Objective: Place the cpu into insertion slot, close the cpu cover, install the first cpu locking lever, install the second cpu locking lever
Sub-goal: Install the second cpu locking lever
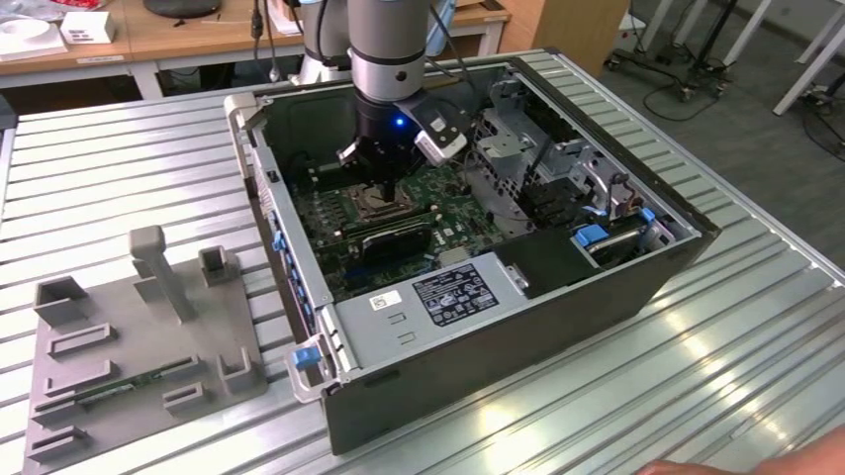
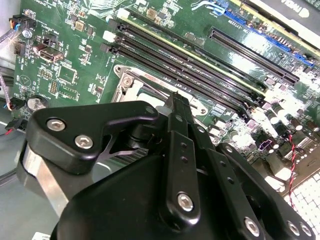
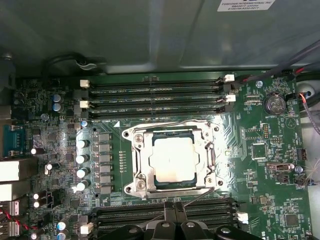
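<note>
— Listing your scene, operator: what sits where?

— Item one, the case, open, lying on the slatted table. Your arm reaches down into it, gripper low over the board.

— And the cpu?

— Item two, the cpu: seated flat in the slot, silver top showing. Item three, the cover: lying down around the cpu, framing it. Wire levers run along the frame's edges; whether they are latched, you cannot tell.

— Your tool's state?

— Gripper hangs just beside the slot's edge, over the memory slots. Its black fingers look drawn together in the second wrist view, nothing seen between them, though the tips are too hidden to be sure.

— Anything else?

— Item four, a grey fixture on the table, at the exterior view's left, well apart from the case.
</note>
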### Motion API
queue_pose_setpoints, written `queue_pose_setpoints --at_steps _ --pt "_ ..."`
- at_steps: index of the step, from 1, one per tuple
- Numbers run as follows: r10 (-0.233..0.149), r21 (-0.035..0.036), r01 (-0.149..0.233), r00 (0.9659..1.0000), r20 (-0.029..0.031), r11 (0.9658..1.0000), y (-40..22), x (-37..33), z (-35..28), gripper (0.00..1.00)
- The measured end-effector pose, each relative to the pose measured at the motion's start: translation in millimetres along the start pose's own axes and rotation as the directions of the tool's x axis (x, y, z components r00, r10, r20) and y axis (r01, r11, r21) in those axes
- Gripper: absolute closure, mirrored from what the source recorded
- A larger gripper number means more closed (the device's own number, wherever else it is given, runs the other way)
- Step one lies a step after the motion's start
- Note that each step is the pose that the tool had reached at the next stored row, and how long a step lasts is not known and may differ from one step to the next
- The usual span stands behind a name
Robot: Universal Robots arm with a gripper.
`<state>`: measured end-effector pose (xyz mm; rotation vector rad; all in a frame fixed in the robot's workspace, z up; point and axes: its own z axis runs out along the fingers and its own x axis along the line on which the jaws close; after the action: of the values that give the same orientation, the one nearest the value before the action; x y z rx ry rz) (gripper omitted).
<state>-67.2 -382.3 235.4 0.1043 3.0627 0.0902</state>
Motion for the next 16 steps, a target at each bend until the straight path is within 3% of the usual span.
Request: queue_pose_setpoints --at_steps 10,16 --pt "0.0 0.0 0.0 1.0 0.0001 1.0 0.0 0.5 0.0 0.89" --pt "0.0 0.0 0.0 1.0 0.0001 1.0 -0.4 6.6 -0.3 0.89"
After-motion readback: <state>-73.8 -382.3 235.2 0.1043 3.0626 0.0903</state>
